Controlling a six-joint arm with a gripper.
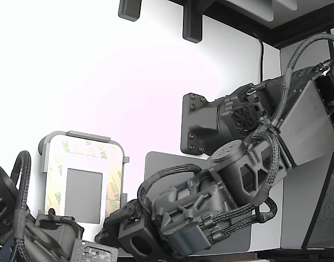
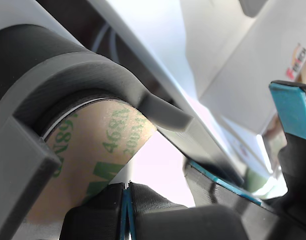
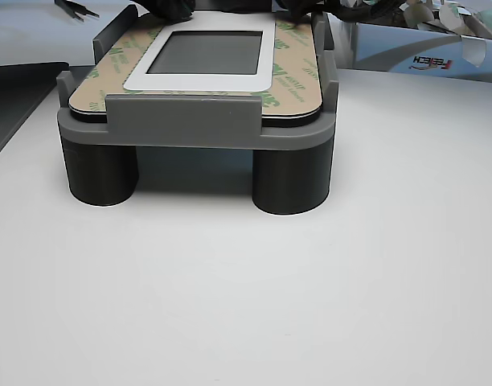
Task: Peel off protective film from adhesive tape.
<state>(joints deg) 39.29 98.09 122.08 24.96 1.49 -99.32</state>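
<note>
Pincer [image 2: 127,200] shut, arm low.

The protective film [image 2: 100,150], tan with green print, is seen curving beneath the grey fixture rim [image 2: 93,70]. Just below the film's edge, the dark blue-lined jaws are pressed together.

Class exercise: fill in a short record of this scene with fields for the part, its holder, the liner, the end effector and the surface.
part: white plate with a grey rectangle in the middle
holder: grey fixture on two dark round legs
liner: protective film, tan with green 3M print, lying flat around the plate's edge
end effector: pads closed together at a corner of the film
surface: white table
</note>
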